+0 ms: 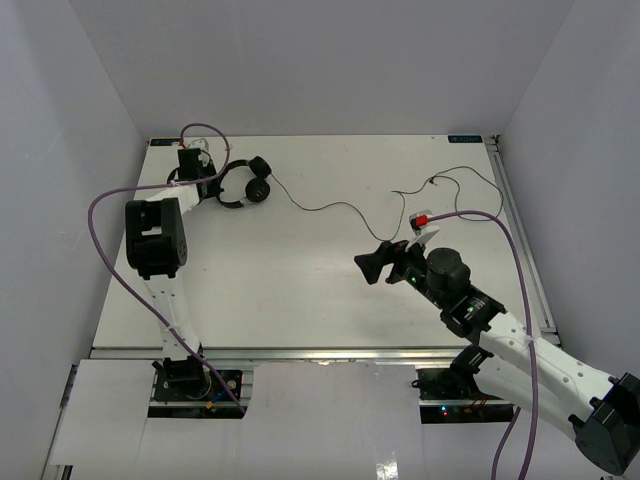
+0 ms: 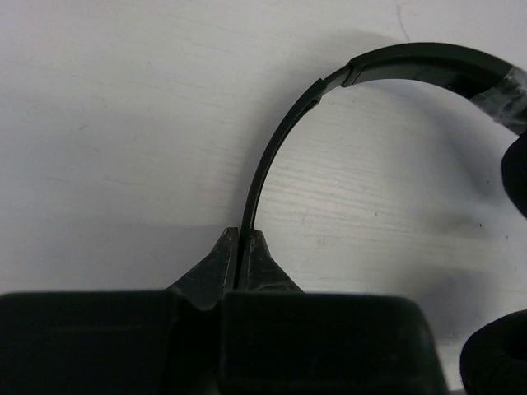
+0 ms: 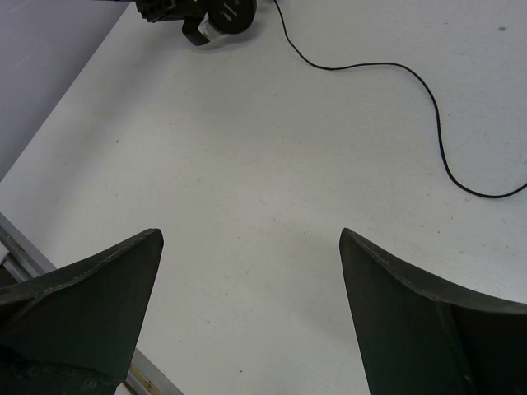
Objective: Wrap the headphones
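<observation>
Headphones (image 2: pixel 269 156) in left gripper (image 2: pixel 240 237)

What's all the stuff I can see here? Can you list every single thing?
headphones: one, black, far left part of the table
headband: one, thin black, pinched in the left gripper
cord: one, thin black, lying loose from the headphones across the table to the far right
table: one, white, under everything
purple cables: two, purple, one along each arm
arms: two, black and white, bases at the near edge
left gripper: one, black, shut on the headband
right gripper: one, black, open, over bare table at mid-right
</observation>
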Available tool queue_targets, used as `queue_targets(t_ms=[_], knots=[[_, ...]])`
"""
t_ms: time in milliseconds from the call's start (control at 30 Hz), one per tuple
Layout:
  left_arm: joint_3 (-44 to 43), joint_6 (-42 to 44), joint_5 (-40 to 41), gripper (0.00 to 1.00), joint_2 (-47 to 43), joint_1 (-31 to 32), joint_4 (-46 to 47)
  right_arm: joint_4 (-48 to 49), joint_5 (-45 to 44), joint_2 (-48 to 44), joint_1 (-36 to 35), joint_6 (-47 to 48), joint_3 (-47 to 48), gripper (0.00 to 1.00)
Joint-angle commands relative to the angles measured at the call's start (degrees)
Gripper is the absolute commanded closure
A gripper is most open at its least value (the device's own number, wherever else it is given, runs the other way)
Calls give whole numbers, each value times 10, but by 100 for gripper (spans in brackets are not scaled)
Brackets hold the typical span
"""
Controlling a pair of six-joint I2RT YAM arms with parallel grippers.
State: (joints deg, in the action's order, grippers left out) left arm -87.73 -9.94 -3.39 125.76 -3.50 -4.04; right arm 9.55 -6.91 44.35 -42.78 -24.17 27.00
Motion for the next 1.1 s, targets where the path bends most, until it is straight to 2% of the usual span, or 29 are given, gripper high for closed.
queue_targets(t_ms=[0, 333, 367, 433, 467, 533, 633, 700, 800, 933, 1000, 1067], knots=[[34, -57, -37, 100, -107, 1, -31, 31, 11, -12, -1, 23, 13, 5], [206, -161, -65, 100, -413, 31, -67, 68, 63, -29, 1, 87, 14, 4], [229, -170, -54, 100, -479, 53, -69, 82, 92, -30, 1, 98, 17, 4], [258, -159, -12, 100, -542, 99, -78, 85, 129, -25, 1, 116, 32, 4], [267, -149, 50, 100, -565, 126, -85, 76, 154, -15, 1, 128, 56, 5], [272, -137, 112, 100, -598, 215, -122, 52, 189, -3, 1, 156, 83, 5], [268, -134, 176, 100, -651, 304, -172, 30, 236, 3, 0, 195, 98, 5], [270, -134, 248, 100, -671, 349, -214, 37, 250, -8, 0, 199, 89, 5], [250, -157, 352, 100, -678, 453, -288, 23, 256, -37, 0, 203, 89, 4], [266, -217, 422, 100, -680, 503, -358, -14, 256, -74, 0, 217, 65, 5], [282, -226, 432, 100, -689, 514, -355, 5, 257, -91, 0, 223, 25, 5], [279, -220, 429, 100, -691, 519, -351, 77, 257, -103, 0, 229, -25, 6]])
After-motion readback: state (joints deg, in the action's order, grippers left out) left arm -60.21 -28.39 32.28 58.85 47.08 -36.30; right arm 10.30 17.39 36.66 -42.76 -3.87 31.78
